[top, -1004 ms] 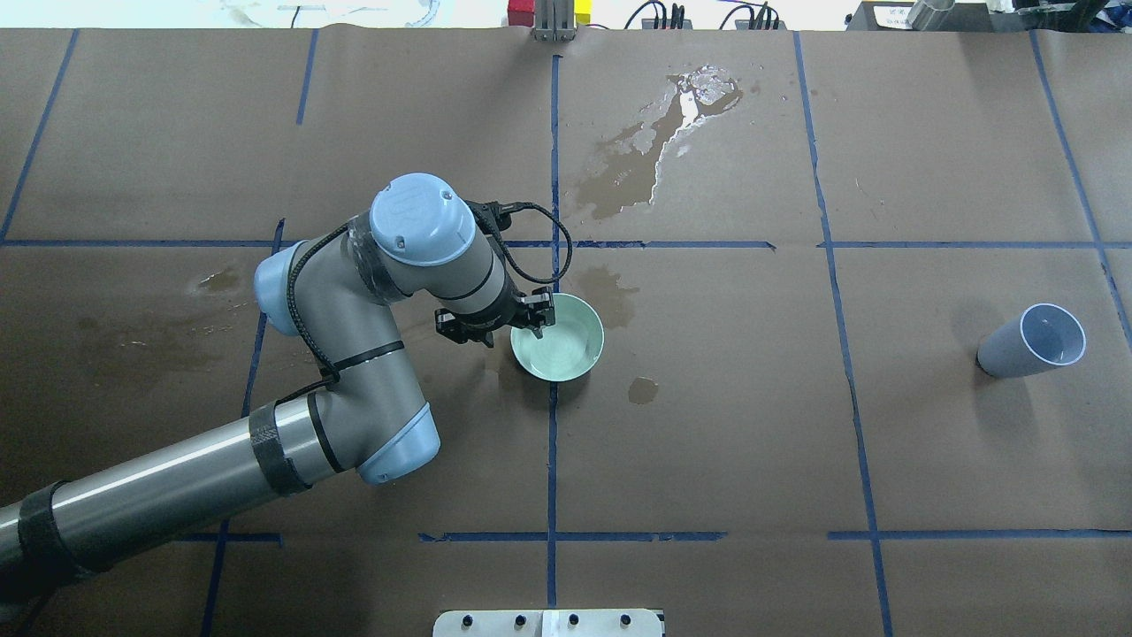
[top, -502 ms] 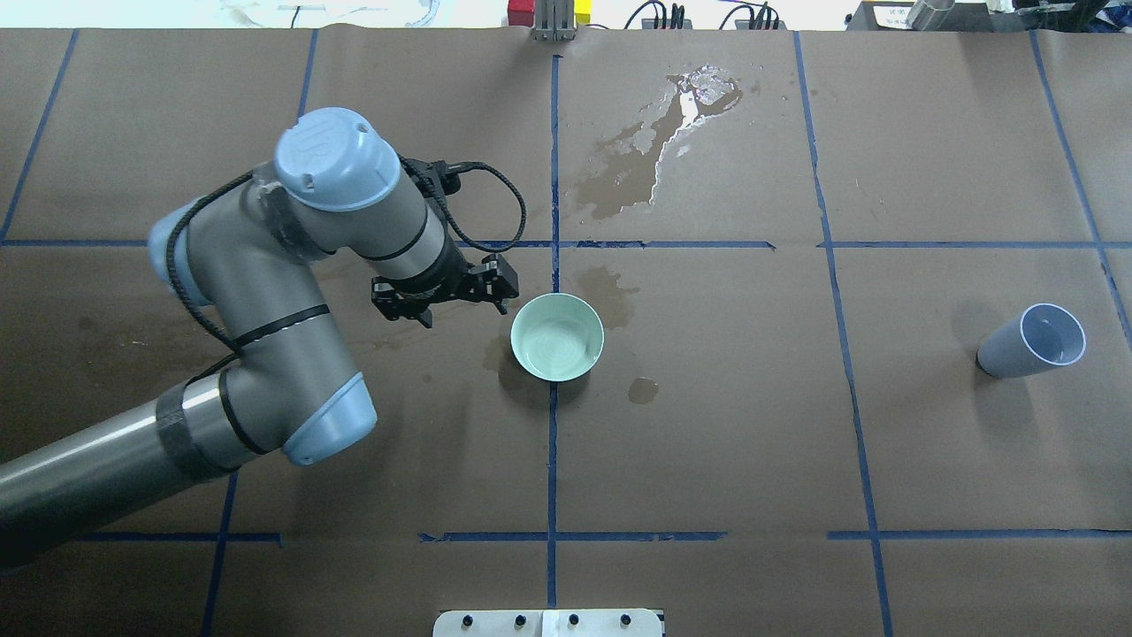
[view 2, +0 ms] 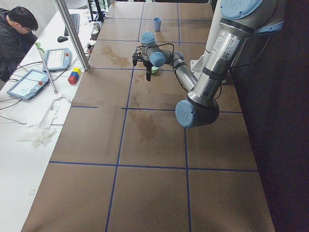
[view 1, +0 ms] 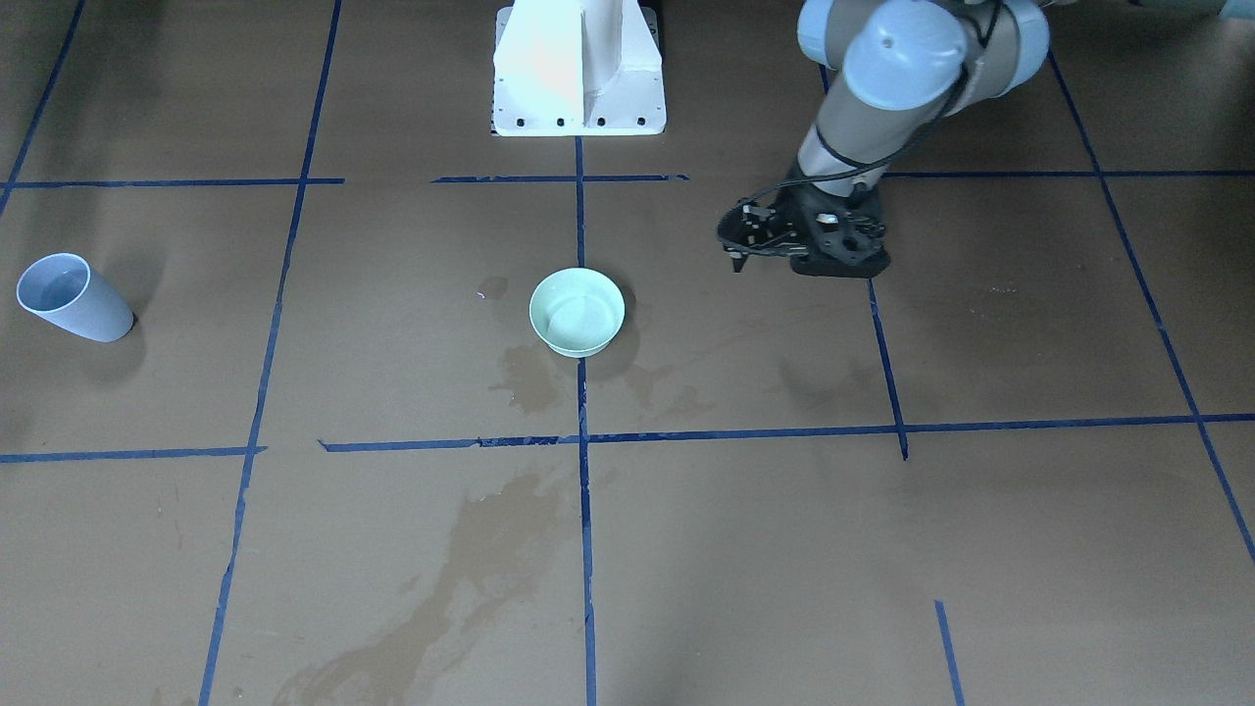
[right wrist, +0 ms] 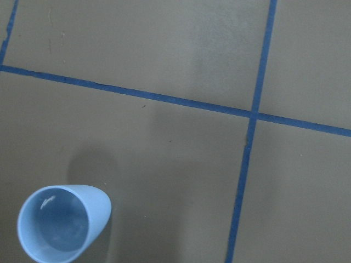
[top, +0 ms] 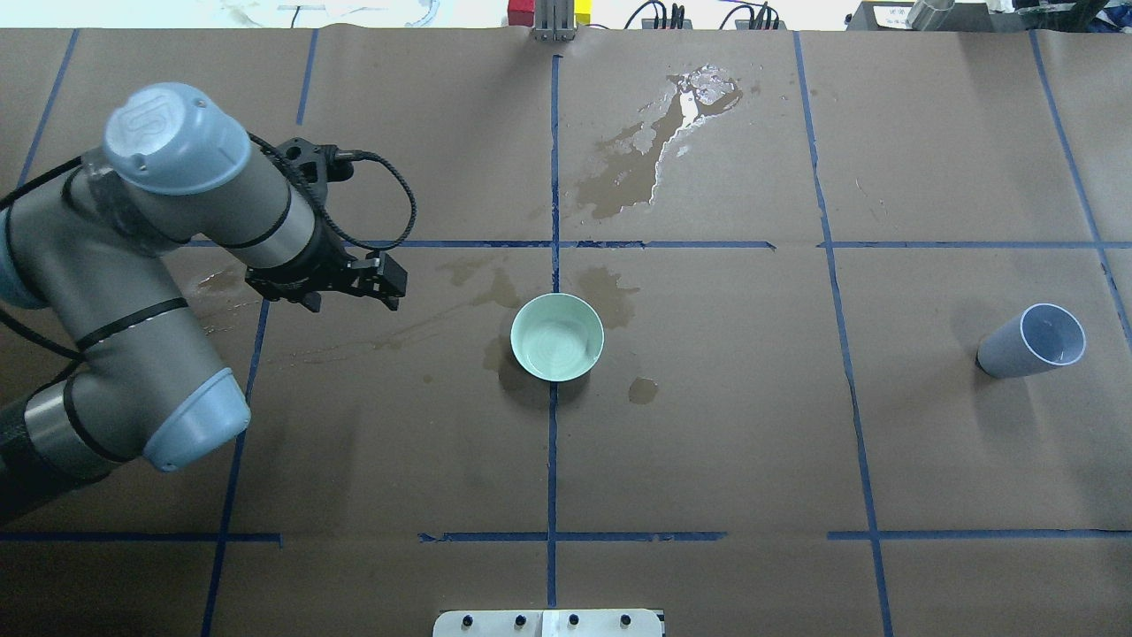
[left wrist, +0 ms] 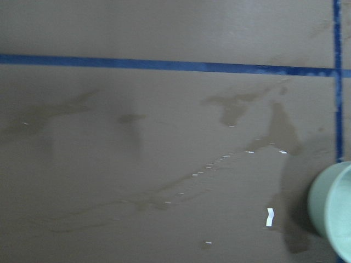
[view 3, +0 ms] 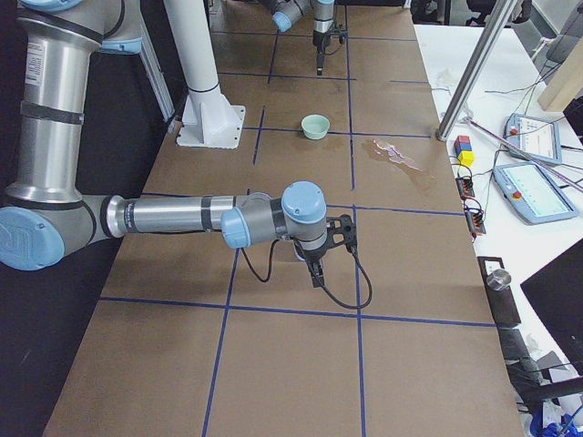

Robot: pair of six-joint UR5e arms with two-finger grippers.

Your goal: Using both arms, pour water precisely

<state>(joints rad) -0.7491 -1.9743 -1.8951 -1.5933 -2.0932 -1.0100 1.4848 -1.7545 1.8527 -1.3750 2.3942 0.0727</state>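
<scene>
While elbow-bent, left arm (top: 133,292) with claw (top: 352,290) (empty, spread open) downward, well apart from bowl (top: 557,337).

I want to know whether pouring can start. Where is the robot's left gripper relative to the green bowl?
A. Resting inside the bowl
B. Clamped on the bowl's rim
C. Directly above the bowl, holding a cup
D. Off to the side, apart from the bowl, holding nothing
D: in the overhead view the left gripper hangs well to the side of the bowl, not touching it and holding nothing.
</scene>
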